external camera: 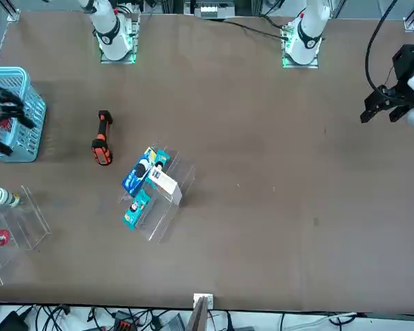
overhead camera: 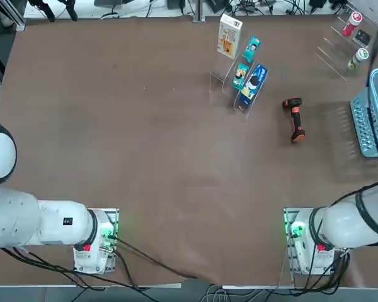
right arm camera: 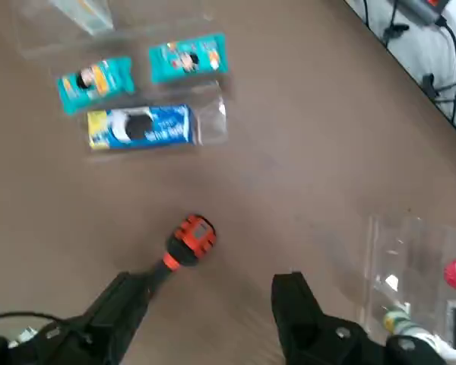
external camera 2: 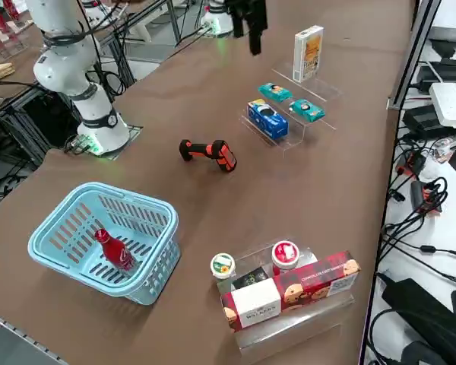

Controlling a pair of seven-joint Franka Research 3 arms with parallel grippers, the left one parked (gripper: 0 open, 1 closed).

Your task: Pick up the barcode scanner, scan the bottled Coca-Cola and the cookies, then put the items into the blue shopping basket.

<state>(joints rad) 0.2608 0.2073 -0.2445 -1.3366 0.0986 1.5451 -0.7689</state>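
- While the desk [overhead camera: 145, 157] carries everything, the blue shopping basket [external camera 2: 148, 209] sits at its right edge with the bottled Coca-Cola [external camera 2: 115, 251] lying inside.
- Right pincer [right arm camera: 213, 319] hangs above the desk, fingers [right arm camera: 296, 304] apart, holding nothing.
- Cookies [overhead camera: 229, 36], a white-orange box, stand upright on the clear stand [overhead camera: 230, 85], well apart from the pincer.
- Barcode scanner [overhead camera: 295, 118] lies on the desk between stand and basket; in the wrist view its orange end shows just beyond the fingertips, untouched.
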